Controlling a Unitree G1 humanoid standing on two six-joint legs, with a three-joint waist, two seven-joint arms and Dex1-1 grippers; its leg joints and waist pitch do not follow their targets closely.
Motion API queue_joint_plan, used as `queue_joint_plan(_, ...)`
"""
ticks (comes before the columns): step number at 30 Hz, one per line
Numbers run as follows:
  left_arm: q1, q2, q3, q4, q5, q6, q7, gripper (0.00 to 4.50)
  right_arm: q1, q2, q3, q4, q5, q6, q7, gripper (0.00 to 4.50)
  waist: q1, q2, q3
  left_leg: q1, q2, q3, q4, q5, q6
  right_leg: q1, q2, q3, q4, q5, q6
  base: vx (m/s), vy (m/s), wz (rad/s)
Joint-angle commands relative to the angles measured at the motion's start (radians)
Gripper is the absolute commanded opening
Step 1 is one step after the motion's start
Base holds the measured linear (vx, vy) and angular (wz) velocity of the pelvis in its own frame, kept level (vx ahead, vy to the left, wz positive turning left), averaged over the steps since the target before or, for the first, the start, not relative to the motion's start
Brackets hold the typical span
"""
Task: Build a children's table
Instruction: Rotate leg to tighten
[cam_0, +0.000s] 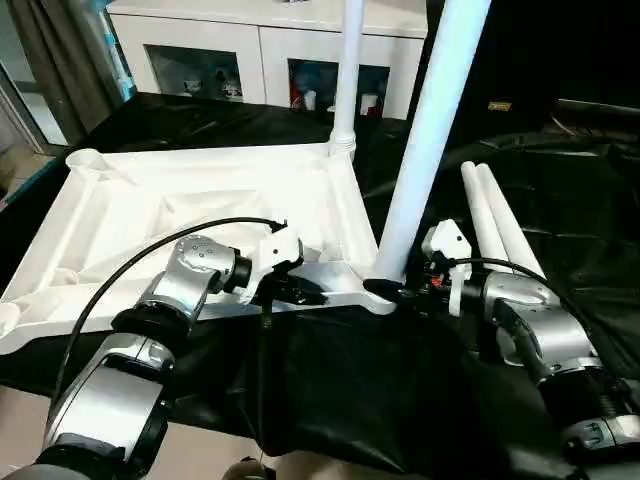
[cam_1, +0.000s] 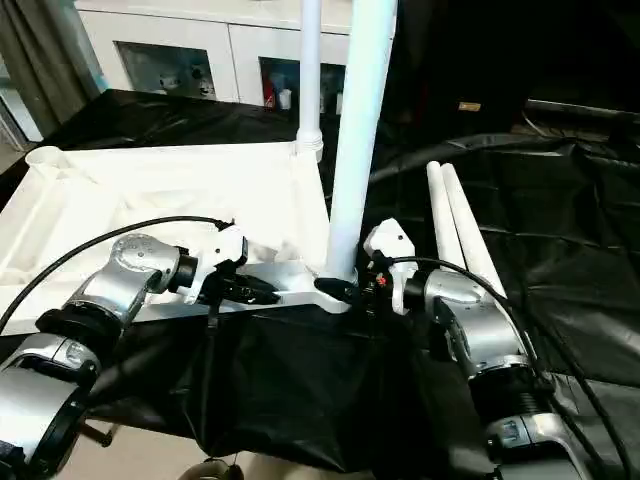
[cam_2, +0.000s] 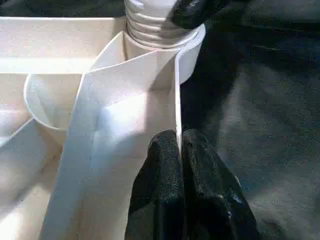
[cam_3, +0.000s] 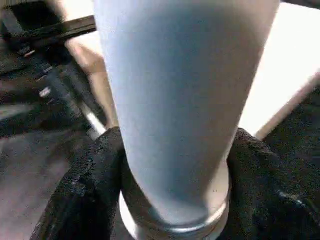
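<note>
Looking down from the head camera, the white table top (cam_0: 200, 215) lies upside down on the black-draped work table (cam_0: 330, 390), ribbed underside up, so its corner sockets face upward to take legs. One leg (cam_0: 347, 70) already stands in the far corner socket. A second leg (cam_0: 430, 130) rises, leaning slightly, from the near corner, where the right gripper (cam_0: 400, 292) grasps its base. The left gripper (cam_0: 305, 292) sits on the near rim just beside that corner, apparently to steady the top while the leg is worked in. Two spare legs (cam_0: 495, 225) lie side by side on the cloth to the right, near at hand.

Seen from the left wrist, the left gripper's fingers (cam_2: 165, 175) are closed on the thin upright rim wall, one finger on each side. Beyond them the leg's threaded end (cam_2: 150, 22) sits at the mouth of the round corner socket (cam_2: 187, 55), ridges still showing above the lip, so it looks not fully seated.

Seen from the right wrist, black fingers (cam_3: 85, 200) wrap both sides of the leg's base just above its collar, a low hold that probably suits turning or pressing it home.
</note>
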Motion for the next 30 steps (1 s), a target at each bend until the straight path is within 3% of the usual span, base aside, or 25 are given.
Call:
queue_joint_plan(1, -0.050, -0.049, 0.029, 0.024, -0.003, 0.010, 0.135, 0.00, -0.012, 0.044, -0.009, 0.078, -0.045, 0.027, -0.135, 2.63, -0.006, -0.009, -0.072, 0.024, 0.020, -0.004, -0.067, -0.196, 0.027, 0.046, -0.055, 0.030, -0.073, -0.082, -0.257, 0.000, 0.000, 0.00)
queue_joint_plan(3, -0.059, -0.058, 0.031, 0.037, 0.005, 0.013, 0.173, 0.00, -0.017, 0.057, -0.016, 0.097, -0.050, 0.030, -0.172, 2.63, -0.008, -0.010, -0.071, 0.028, 0.018, -0.005, -0.069, -0.224, 0.009, 0.044, -0.055, 0.031, -0.081, -0.138, -0.244, 0.000, 0.000, 0.00)
queue_joint_plan(6, -0.105, -0.120, 0.043, 0.089, 0.020, 0.052, 0.339, 0.00, -0.068, 0.145, -0.098, 0.205, -0.031, 0.064, -0.408, 2.63, -0.014, -0.005, -0.071, 0.028, 0.017, -0.006, -0.072, -0.232, -0.005, 0.044, -0.054, 0.032, -0.082, -0.147, -0.235, 0.000, 0.000, 0.00)
queue_joint_plan(8, -0.118, -0.137, 0.047, 0.101, 0.022, 0.071, 0.382, 0.00, -0.084, 0.169, -0.123, 0.233, -0.022, 0.073, -0.472, 2.63, -0.019, -0.005, -0.073, 0.028, 0.016, -0.006, -0.071, -0.224, -0.011, 0.044, -0.054, 0.033, -0.080, -0.126, -0.237, 0.000, 0.000, 0.00)
queue_joint_plan(10, -0.148, -0.179, 0.063, 0.127, 0.020, 0.107, 0.486, 0.00, -0.117, 0.216, -0.150, 0.278, -0.015, 0.077, -0.569, 2.62, -0.019, -0.002, -0.077, 0.026, 0.015, -0.006, -0.067, -0.184, -0.004, 0.048, -0.053, 0.032, -0.072, -0.046, -0.244, 0.000, 0.000, 0.00)
queue_joint_plan(13, -0.173, -0.223, 0.068, 0.147, 0.020, 0.111, 0.540, 0.00, -0.150, 0.257, -0.102, 0.304, -0.062, 0.030, -0.571, 2.62, -0.019, 0.000, -0.078, 0.023, 0.010, -0.005, -0.064, -0.161, 0.012, 0.053, -0.051, 0.030, -0.072, 0.010, -0.249, 0.000, 0.000, 0.00)
queue_joint_plan(16, -0.176, -0.228, 0.064, 0.153, 0.024, 0.101, 0.533, 0.00, -0.155, 0.262, -0.082, 0.301, -0.075, 0.003, -0.546, 2.62, -0.018, -0.003, -0.077, 0.022, 0.010, -0.005, -0.064, -0.173, 0.027, 0.055, -0.052, 0.029, -0.075, -0.001, -0.245, 0.000, 0.000, 0.00)
queue_joint_plan(18, -0.176, -0.225, 0.061, 0.154, 0.024, 0.087, 0.514, 0.00, -0.157, 0.263, -0.079, 0.289, -0.066, -0.013, -0.509, 3.32, -0.018, -0.004, -0.076, 0.023, 0.012, -0.006, -0.066, -0.186, 0.028, 0.055, -0.053, 0.029, -0.076, -0.017, -0.246, 0.000, 0.000, 0.00)
queue_joint_plan(25, -0.147, -0.179, 0.036, 0.135, 0.025, 0.045, 0.379, 0.00, -0.146, 0.210, -0.051, 0.239, -0.050, -0.051, -0.356, 3.43, -0.023, -0.006, -0.077, 0.018, 0.012, -0.006, -0.063, -0.165, 0.054, 0.060, -0.052, 0.028, -0.071, 0.017, -0.255, 0.000, 0.000, 0.00)
queue_joint_plan(29, -0.084, -0.088, 0.016, 0.074, -0.001, -0.032, 0.145, 0.00, -0.099, 0.088, -0.004, 0.161, -0.048, -0.058, -0.119, 3.43, -0.017, -0.006, -0.078, 0.015, 0.016, -0.004, -0.059, -0.140, 0.080, 0.063, -0.051, 0.026, -0.065, 0.070, -0.271, 0.000, 0.000, 0.00)
queue_joint_plan(30, -0.084, -0.088, 0.016, 0.074, -0.001, -0.032, 0.145, 0.00, -0.099, 0.088, -0.004, 0.161, -0.048, -0.058, -0.119, 3.43, -0.015, -0.005, -0.081, 0.016, 0.018, -0.004, -0.056, -0.128, 0.089, 0.062, -0.050, 0.025, -0.060, 0.100, -0.280, 0.000, 0.000, 0.00)
